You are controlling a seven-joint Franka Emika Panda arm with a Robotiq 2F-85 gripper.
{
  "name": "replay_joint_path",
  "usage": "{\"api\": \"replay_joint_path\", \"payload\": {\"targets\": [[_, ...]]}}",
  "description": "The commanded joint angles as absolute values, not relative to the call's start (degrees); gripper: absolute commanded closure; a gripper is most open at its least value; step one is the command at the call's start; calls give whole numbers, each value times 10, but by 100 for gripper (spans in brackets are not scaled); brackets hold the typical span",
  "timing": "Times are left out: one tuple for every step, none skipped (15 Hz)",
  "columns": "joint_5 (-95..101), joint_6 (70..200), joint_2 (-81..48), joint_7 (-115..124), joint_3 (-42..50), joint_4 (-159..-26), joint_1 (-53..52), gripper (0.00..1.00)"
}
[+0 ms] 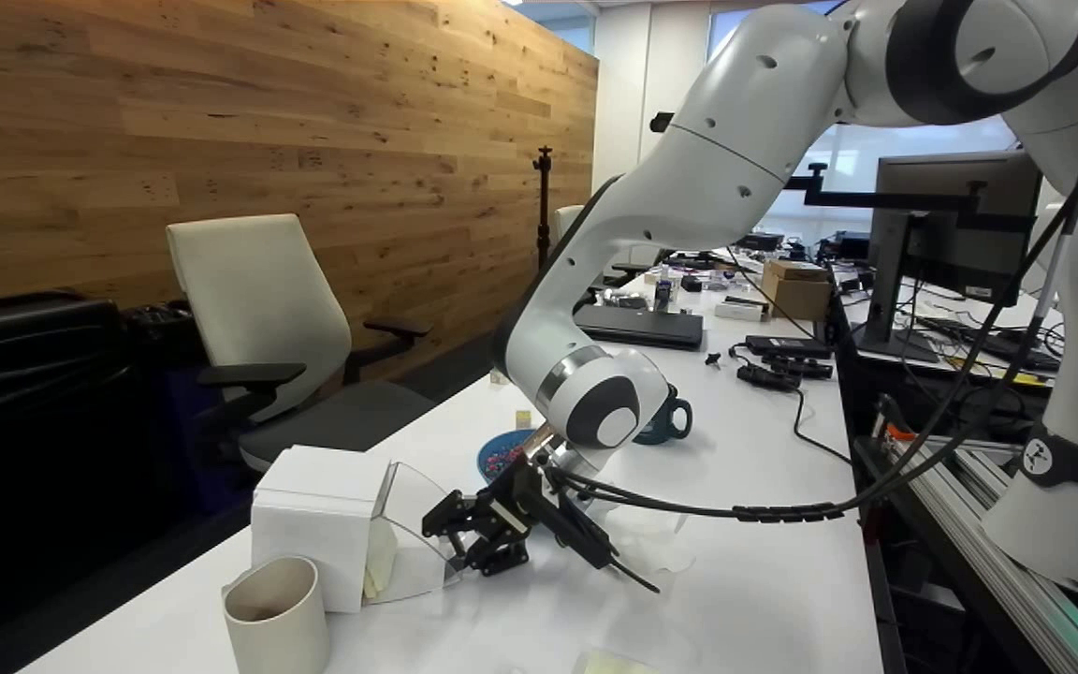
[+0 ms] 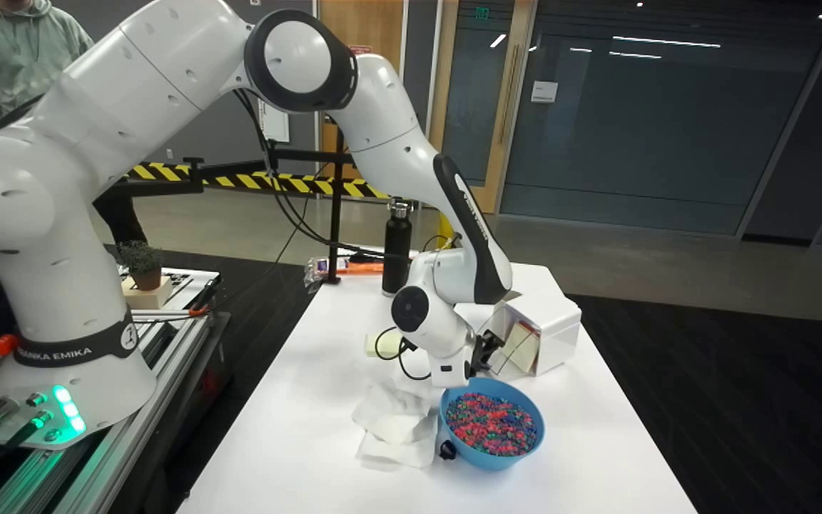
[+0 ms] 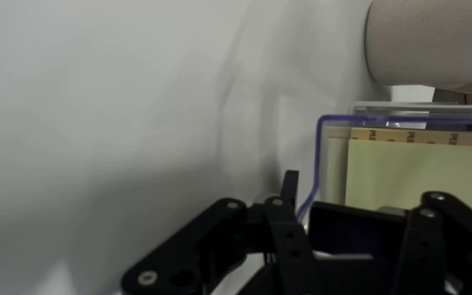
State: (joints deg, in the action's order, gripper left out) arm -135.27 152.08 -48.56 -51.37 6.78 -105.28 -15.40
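In an exterior view, lower centre: gripper (image 1: 472, 543) clenched, at clear flap (image 1: 417, 541) of white box (image 1: 310, 529). In an exterior view, right of centre: at box mouth, blue bowl (image 2: 493, 462) below. Wrist view, lower right: fingers (image 3: 290, 184) at flap edge; pinched or not, can't tell.

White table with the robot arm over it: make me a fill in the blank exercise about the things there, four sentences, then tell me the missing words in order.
In an exterior view, the box nearest the fingers is ____.
In the wrist view picture, the beige cup shows in the upper ____ corner.
In an exterior view, the bowl of small coloured pieces is ____.
In an exterior view, the upright bottle is mostly ____.
Missing words: white; right; blue; black.
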Motion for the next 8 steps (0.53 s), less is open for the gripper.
{"api": "replay_joint_path", "payload": {"targets": [[-1343,1520,-482,-501,75,-1048,-161,100],[-1343,1520,-481,-501,76,-1048,-162,100],[-1345,1519,-480,-504,76,-1048,-162,100],[-1345,1520,-478,-504,76,-1047,-163,100],[-1346,1519,-477,-505,77,-1047,-163,100],[-1346,1520,-476,-506,77,-1047,-164,100],[-1346,1520,-475,-507,78,-1047,-165,100],[-1347,1520,-473,-508,79,-1049,-166,100]]}}
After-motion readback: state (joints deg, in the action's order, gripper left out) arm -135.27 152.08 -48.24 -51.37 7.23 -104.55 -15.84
